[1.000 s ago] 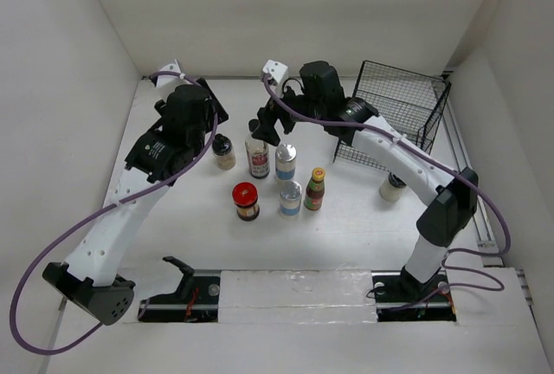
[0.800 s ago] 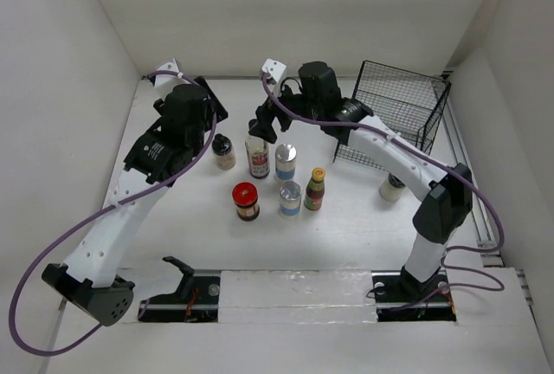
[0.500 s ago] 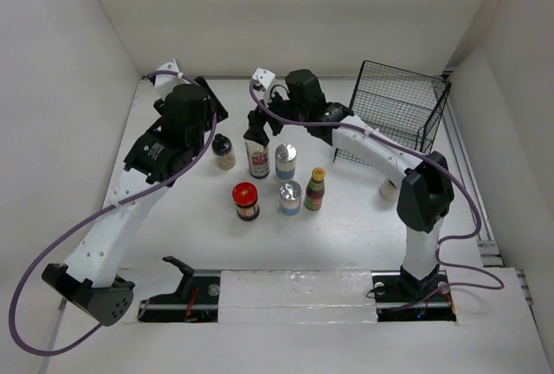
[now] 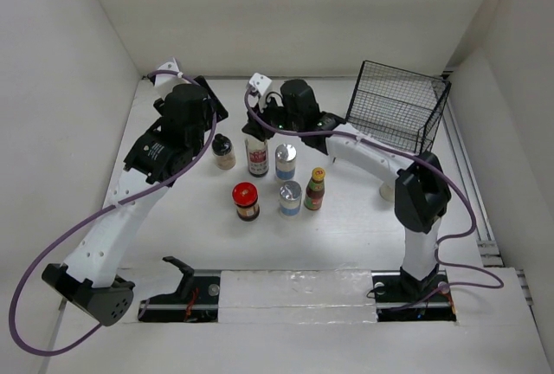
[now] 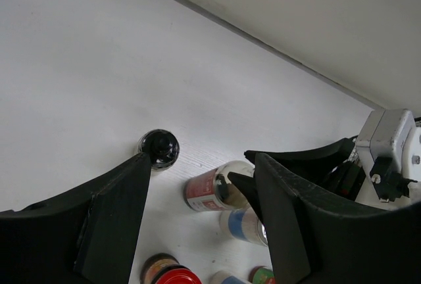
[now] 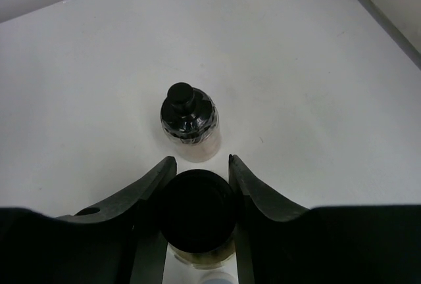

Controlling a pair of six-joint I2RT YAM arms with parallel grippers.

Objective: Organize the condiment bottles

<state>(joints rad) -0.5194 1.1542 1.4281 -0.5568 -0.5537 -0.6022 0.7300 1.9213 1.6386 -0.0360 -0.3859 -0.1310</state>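
Observation:
The condiment bottles stand mid-table. My right gripper [image 4: 260, 128] [image 6: 201, 159] is shut on the black cap of the tall clear bottle [image 4: 257, 159] [image 6: 197, 212] [image 5: 210, 189], one finger on each side. Beyond it stands a small pale dark-capped bottle [image 4: 224, 152] [image 6: 189, 123] [image 5: 159, 148]. Two silver-lidded blue-labelled bottles [image 4: 286, 161] [image 4: 291, 196], a red-lidded jar [image 4: 246, 201] and a small red sauce bottle [image 4: 315, 189] stand nearby. My left gripper [image 4: 210, 120] [image 5: 200, 159] hangs open above the pale bottle, nothing between its fingers.
A black wire rack [image 4: 398, 106] stands at the back right. Another pale bottle [image 4: 391, 188] stands beside the rack's front, partly hidden by my right arm. White walls close in the table on three sides.
My right arm has swung left over the tall clear bottle and its jaws have closed in on the black cap. The left arm has stayed still.

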